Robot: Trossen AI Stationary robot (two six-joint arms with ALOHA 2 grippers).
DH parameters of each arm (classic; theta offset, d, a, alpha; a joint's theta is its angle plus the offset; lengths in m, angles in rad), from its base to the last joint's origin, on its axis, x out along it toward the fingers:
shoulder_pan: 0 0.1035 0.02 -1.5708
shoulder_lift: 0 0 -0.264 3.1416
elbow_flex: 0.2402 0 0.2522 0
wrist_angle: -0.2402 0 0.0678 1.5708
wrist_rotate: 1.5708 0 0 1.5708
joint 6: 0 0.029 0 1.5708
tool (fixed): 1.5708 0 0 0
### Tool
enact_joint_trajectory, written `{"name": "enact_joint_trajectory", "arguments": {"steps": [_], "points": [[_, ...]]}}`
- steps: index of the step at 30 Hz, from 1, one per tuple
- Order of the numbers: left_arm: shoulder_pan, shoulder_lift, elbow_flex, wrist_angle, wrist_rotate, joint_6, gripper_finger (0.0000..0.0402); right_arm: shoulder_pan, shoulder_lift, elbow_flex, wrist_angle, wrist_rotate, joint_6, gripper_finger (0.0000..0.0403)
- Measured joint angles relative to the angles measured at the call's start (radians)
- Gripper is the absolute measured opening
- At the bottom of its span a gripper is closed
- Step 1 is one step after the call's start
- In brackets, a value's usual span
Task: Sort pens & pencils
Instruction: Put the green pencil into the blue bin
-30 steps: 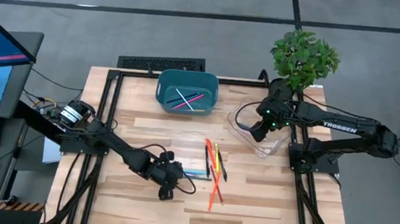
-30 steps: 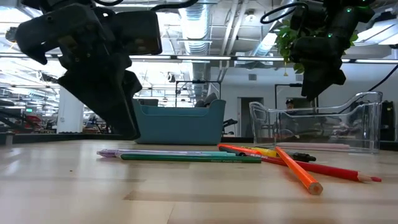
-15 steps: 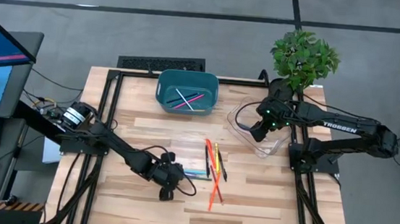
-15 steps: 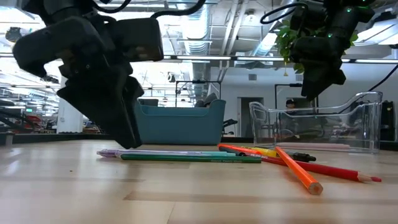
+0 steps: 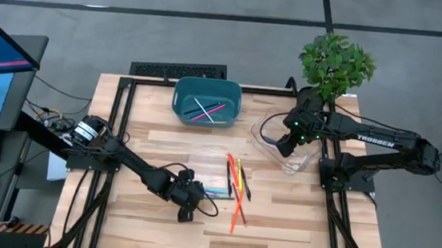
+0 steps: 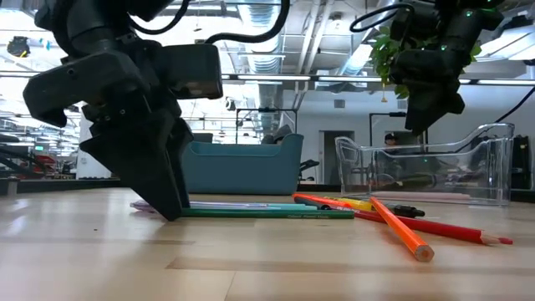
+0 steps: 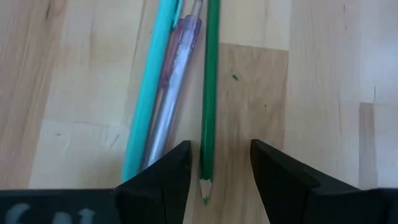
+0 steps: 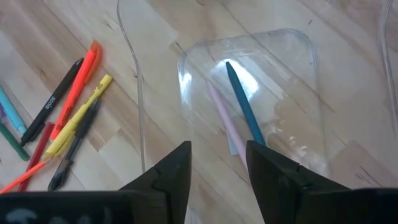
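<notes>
Green pencil [image 7: 210, 93]: lies flat on the bench [image 5: 163, 143], its tip between the spread fingers of the left gripper [image 7: 219, 177], not yet grasped.
Neighbours: a teal pen [image 7: 149, 93] and a clear purple pen [image 7: 171, 87] lie just beside the green pencil, touching or nearly so.
Risk: closing here could pinch the purple pen too, or roll the pencil away, since one finger sits just beside that pen.
Loose pile [image 5: 236, 186]: red, orange, yellow and black sticks, beyond the green pencil's far end.
Teal bin [image 5: 207, 103]: holds pink and blue sticks.
Right gripper [image 8: 217, 180]: parted and empty, over the clear tray [image 8: 298, 74], which holds a blue and a pink stick.
Plant [image 5: 336, 63]: behind the tray.
</notes>
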Motion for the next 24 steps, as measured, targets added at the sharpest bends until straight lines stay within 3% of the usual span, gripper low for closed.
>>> {"name": "enact_joint_trajectory", "arguments": {"steps": [4,10,24], "points": [[0.01,0.001,0.0,-0.015,0.013,-0.017,0.0123,0.0,0.0,0.0,0.0,0.0,0.0,0.0172],[0.033,0.002,0.001,-0.066,0.067,-0.047,0.0015,0.0,0.0,0.0,0.0,0.0,0.0,0.0168],[0.038,-0.084,0.126,-0.111,0.166,-0.028,0.0003,0.0,0.0,0.0,0.0,0.0,0.0,0.0164]]}}
